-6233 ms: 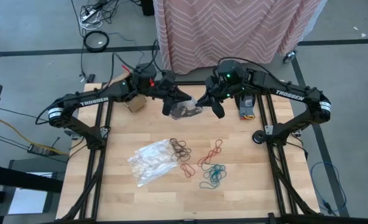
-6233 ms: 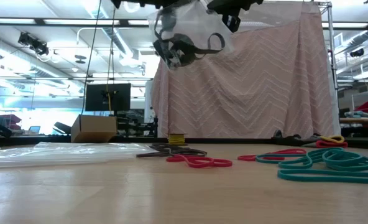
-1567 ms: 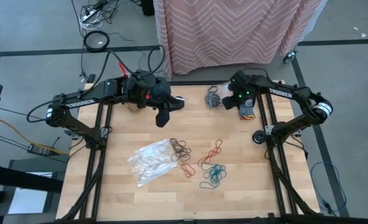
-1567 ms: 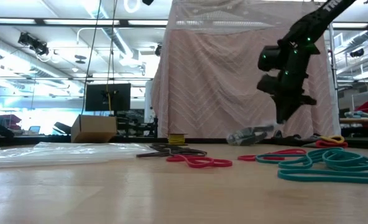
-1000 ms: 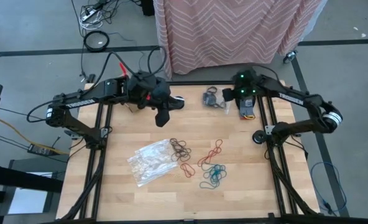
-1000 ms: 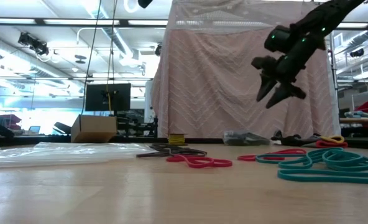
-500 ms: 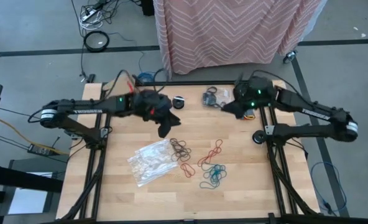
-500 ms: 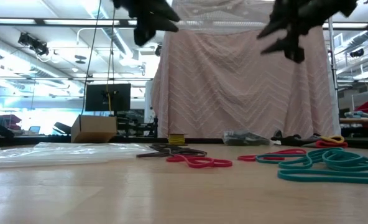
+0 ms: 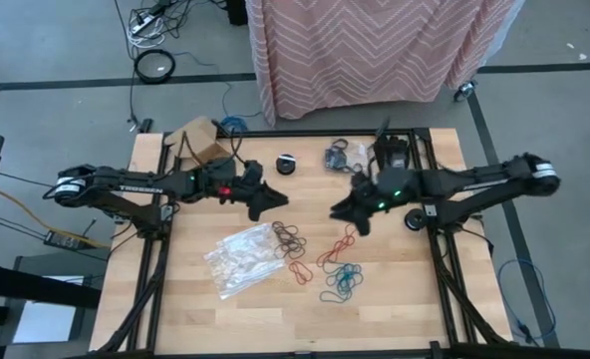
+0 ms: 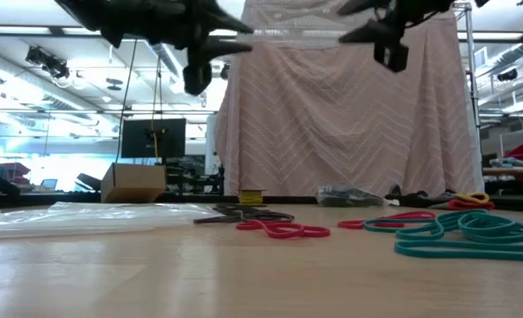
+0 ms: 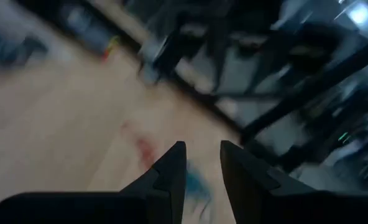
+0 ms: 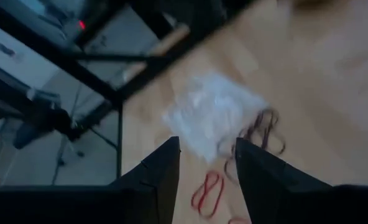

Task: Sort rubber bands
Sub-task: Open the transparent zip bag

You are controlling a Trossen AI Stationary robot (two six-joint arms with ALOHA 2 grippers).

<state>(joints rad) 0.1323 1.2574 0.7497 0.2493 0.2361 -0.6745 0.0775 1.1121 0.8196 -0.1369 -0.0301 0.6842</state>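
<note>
Change since half a second earlier: both arms have swung inward from the far edge toward the middle of the table (image 9: 395, 299); the small clear bag (image 9: 341, 158) with dark bands inside lies where it was, at the far edge.
Left gripper (image 9: 272, 202): raised above the table, just on the far side of the brown bands. In the left wrist view its two fingers (image 11: 170, 171) stand a narrow gap apart with nothing between them. It touches nothing.
Right gripper (image 9: 339, 212): raised above the table, just on the far side of the red bands. In the right wrist view its fingers (image 12: 162, 168) stand apart with a clear gap and nothing between them. It touches nothing.
Brown rubber bands (image 9: 288, 238): small heap near the table's middle, beside the large bag's right edge.
Red rubber bands (image 9: 339, 242): loose loops right of the brown heap; one more red loop (image 9: 300, 270) lies nearer the front.
Teal rubber bands (image 9: 342, 282): tangled cluster in front of the red ones; in the low view they lie flat at the right (image 10: 467, 235).
Large clear plastic bag (image 9: 242, 258): crinkled, flat on the table, left of the band heaps.
Black round disc (image 9: 286, 164): at the far edge, between the two arms, left of the small bag.
Cardboard box (image 9: 199, 140): at the table's far left corner.
</note>
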